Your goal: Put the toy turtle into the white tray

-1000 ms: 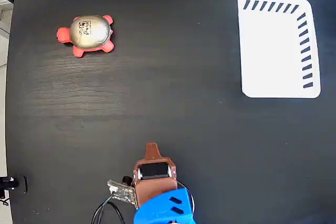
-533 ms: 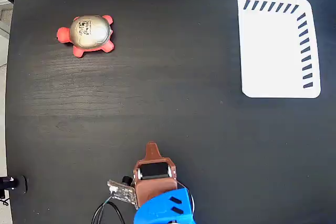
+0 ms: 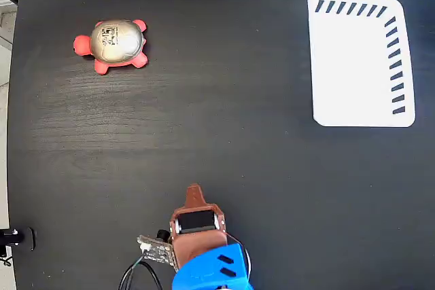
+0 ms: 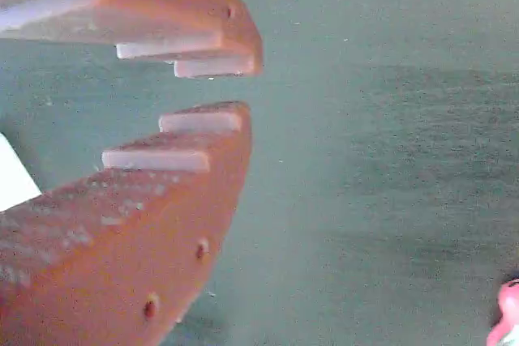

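Gripper [image 4: 243,87] high over table [image 3: 217,134], fingers [image 4: 207,131] nearly shut, holding nothing. Turtle [image 3: 112,45] far off, up and left of gripper. Tray [image 3: 357,66] far off, up and right.

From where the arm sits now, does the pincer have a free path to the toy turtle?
Probably yes: only bare black table lies between the pincer and the toy turtle; whether the arm stretches that far is uncertain.
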Controlling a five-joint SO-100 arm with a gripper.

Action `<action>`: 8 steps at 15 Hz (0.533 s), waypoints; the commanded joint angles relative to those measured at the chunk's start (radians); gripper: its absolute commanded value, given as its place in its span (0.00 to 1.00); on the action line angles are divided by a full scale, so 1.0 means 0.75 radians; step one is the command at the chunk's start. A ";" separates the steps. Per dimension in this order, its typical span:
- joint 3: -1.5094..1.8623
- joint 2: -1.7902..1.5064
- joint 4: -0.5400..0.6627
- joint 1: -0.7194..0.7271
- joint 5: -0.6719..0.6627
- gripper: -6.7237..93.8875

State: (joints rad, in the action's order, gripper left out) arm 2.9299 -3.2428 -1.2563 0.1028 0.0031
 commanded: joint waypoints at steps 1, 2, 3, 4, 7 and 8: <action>-0.014 -0.008 -0.018 0.025 0.004 0.06; -0.014 -0.008 -0.018 0.035 -0.002 0.06; -0.014 -0.006 -0.014 0.039 0.045 0.06; -0.022 0.041 0.041 0.051 0.049 0.06; -0.280 0.436 0.237 0.049 0.012 0.06; -0.387 0.610 0.299 0.047 0.012 0.06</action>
State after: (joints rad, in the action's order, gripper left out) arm 2.7642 -2.9621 -1.0968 0.1227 0.0046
